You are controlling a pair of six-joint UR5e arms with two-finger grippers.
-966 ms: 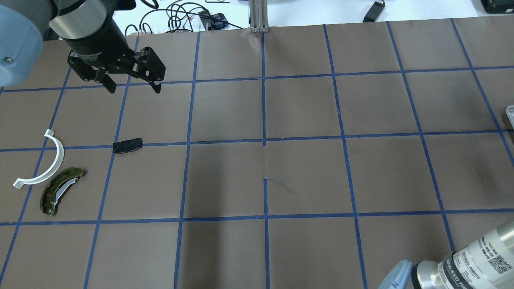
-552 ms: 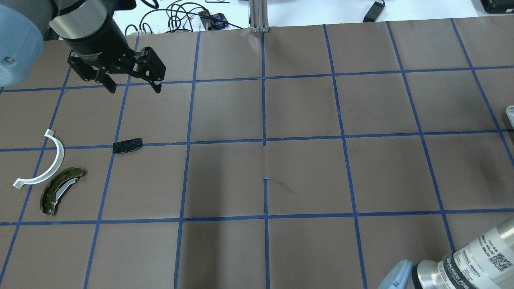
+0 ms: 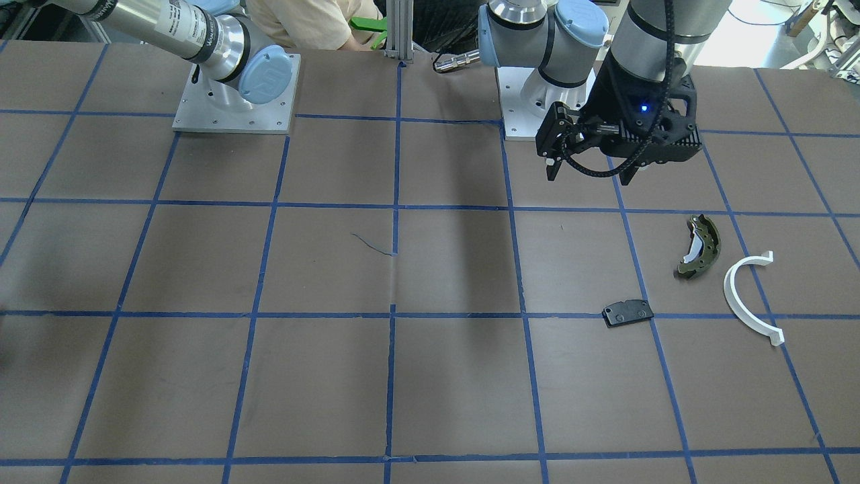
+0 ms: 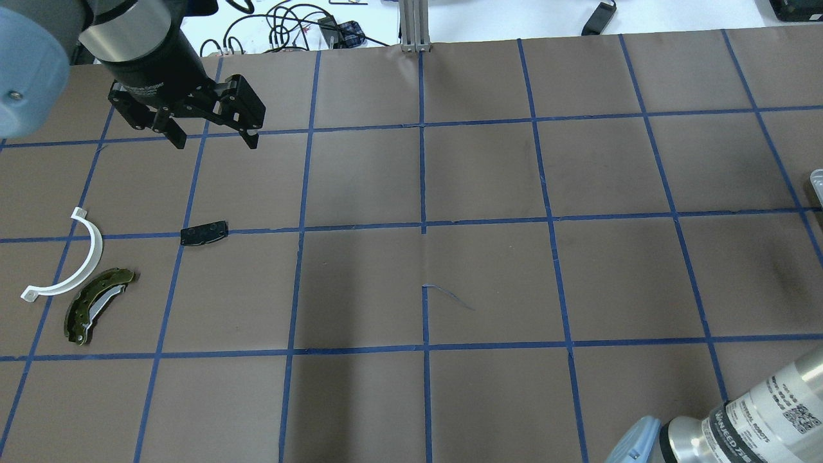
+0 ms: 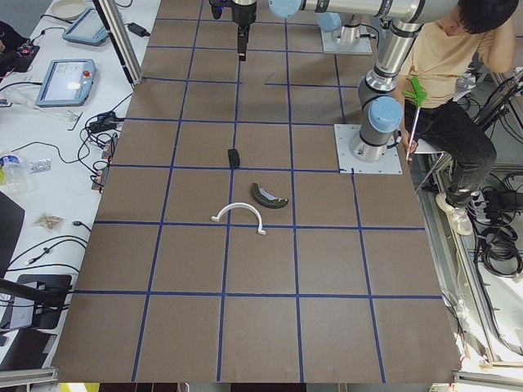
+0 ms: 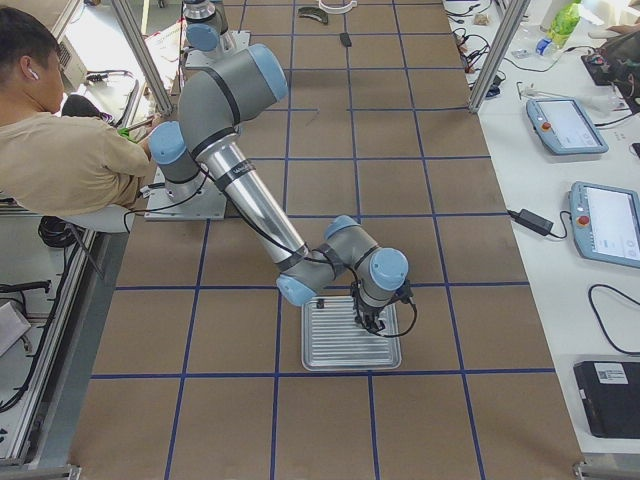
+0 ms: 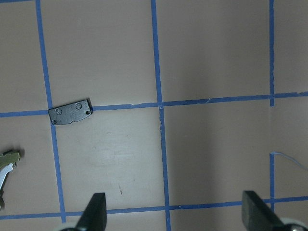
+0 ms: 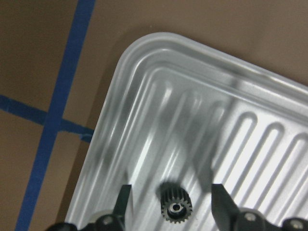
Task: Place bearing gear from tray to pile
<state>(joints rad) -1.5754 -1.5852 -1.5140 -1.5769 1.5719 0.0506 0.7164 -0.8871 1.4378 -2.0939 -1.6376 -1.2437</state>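
Note:
The bearing gear, small, dark and toothed, lies on the ribbed silver tray near one corner. My right gripper is open, low over the tray, with one finger on each side of the gear. The tray and that gripper also show in the exterior right view. The pile is on the left: olive brake shoe, white half-ring, black pad. My left gripper is open and empty, held above the table beyond the pad.
The brown table cover has a grid of blue tape. A sliver of the tray shows at the overhead view's right edge. A metal post stands at the far edge. A seated person is beside the robot base.

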